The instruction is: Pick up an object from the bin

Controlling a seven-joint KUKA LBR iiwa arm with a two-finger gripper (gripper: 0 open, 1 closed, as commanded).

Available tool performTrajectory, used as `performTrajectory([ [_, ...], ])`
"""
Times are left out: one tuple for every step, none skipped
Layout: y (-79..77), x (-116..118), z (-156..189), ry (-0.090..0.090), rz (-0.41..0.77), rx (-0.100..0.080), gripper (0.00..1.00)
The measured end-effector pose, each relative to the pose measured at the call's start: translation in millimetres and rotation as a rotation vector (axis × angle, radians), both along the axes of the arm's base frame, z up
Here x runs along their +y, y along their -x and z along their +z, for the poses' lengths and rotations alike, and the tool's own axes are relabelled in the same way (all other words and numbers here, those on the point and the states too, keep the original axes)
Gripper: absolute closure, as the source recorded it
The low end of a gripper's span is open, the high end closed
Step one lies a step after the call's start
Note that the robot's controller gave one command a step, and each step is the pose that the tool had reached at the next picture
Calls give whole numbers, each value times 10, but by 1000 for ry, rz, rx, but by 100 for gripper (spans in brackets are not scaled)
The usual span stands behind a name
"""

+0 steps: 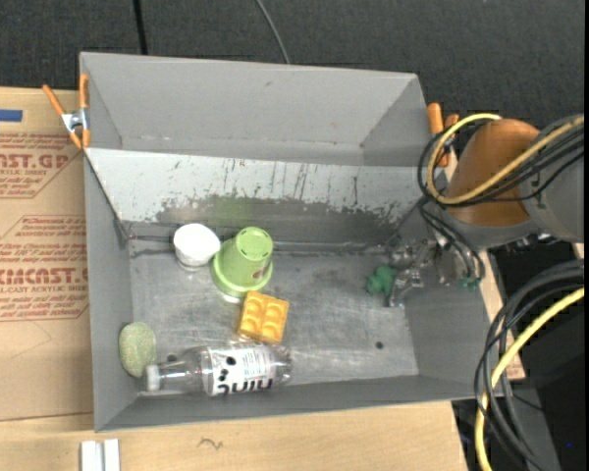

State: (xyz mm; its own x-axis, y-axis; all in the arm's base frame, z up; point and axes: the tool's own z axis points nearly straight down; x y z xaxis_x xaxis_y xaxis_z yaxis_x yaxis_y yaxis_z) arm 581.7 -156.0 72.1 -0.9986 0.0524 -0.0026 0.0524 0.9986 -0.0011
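A: The gripper (408, 275) sits low at the right side of the bin (275, 106), just beside a small green object (380, 282). Whether it is spread or pinching cannot be told.

B: It should probably centre over that piece before closing, and keep off the right wall.

A: Is anything in the way?

B: Seemingly not. From near to far, the clear bottle (221, 369), grey-green pebble (135, 347), yellow block (263, 316), green cup (243, 259) and white lid (195, 244) all lie close together, to the left.
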Motion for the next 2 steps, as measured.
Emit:
performTrajectory([
  [10,4,26,0,0,2,100],
  [22,10,173,-2,0,6,100],
])
